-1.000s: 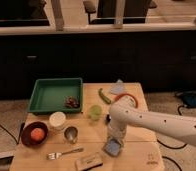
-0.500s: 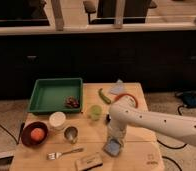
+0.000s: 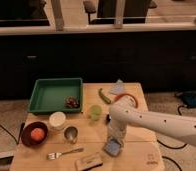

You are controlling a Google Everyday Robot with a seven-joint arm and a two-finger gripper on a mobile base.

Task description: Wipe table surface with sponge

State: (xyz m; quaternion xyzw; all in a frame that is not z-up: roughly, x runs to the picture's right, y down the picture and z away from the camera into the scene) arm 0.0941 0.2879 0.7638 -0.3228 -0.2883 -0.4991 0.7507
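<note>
I cannot tell how my jaws stand: the gripper [image 3: 114, 140] points down at the front of the tabletop [image 3: 136, 147], and its tip merges with the sponge [image 3: 112, 148] directly beneath it. The sponge is a small pale blue-grey squarish pad with a darker rim, lying on the wood right at the gripper's end, apparently touching it; its upper edge is hidden by the gripper.

My white arm [image 3: 158, 124] reaches in from the right and is cut off at the frame edge. It covers part of an orange ring [image 3: 127, 99]. Beside that lie a green pepper [image 3: 104, 95] and a pale blue cloth [image 3: 118, 88].

Leftward I see a green cup [image 3: 95, 112], a metal cup [image 3: 70, 134], a white bowl [image 3: 57, 120], a dark bowl [image 3: 27, 140] with an orange fruit [image 3: 37, 134], a fork [image 3: 64, 152], a tan block [image 3: 89, 161] and a green tray [image 3: 53, 92] holding something dark I can't identify.
</note>
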